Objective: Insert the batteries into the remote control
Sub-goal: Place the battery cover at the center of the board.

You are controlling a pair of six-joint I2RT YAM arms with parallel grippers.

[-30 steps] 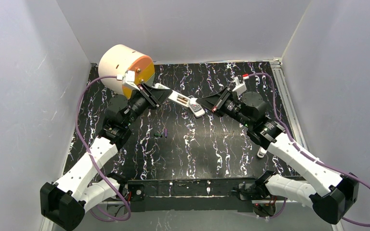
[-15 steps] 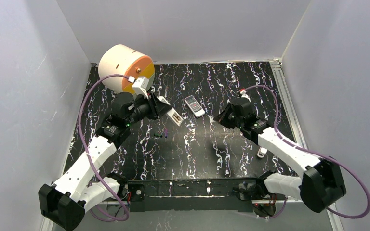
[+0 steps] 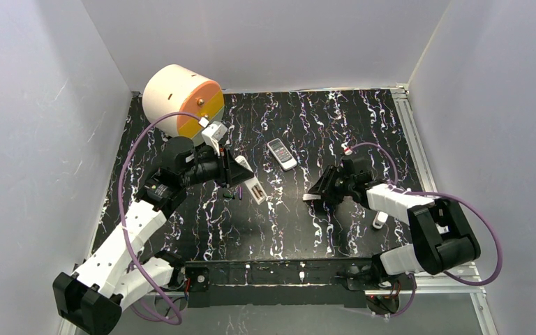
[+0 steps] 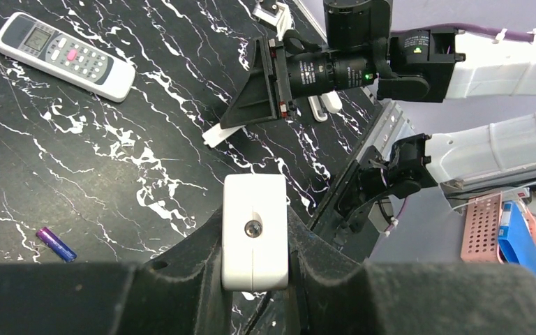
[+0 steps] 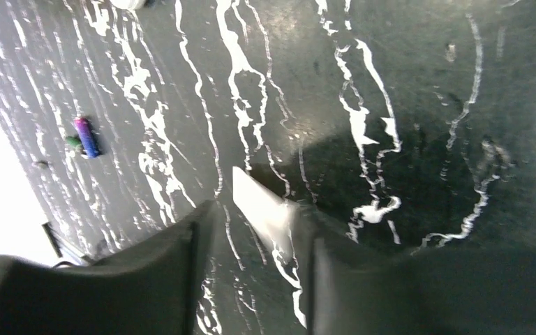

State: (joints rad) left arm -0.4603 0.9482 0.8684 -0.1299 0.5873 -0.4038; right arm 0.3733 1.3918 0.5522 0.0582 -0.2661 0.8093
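White walls box in a black, white-veined table (image 3: 286, 234), seen from above with both arms reaching out from its near edge. Nearest, at about 4 o'clock from the table's centre, a small white part (image 3: 379, 221) lies beside the right forearm. Just beyond it, at 3 o'clock, the right gripper (image 3: 315, 196) points down at the surface. A thin white flat piece (image 5: 264, 213) stands between its fingers (image 5: 174, 272). The jaws are about half open. The piece rests against one finger, with a gap showing on its other side. It is not gripped.

At 9 o'clock, the left gripper (image 3: 243, 176) is clamped around the middle of a white remote (image 4: 254, 241). The remote juts out over the table towards the centre. Below that gripper, at its 7 o'clock, the batteries (image 5: 84, 137) lie loose on the marble. A purple one and a dark green one lie close together, apart from both remotes and from both grippers.

Farther back, at 12 o'clock, a second remote (image 3: 281, 153) lies flat with its keypad and display up, well apart from either gripper. In the far corner at 10 o'clock, a cream drum with an orange-and-yellow face (image 3: 181, 98) lies on its side.
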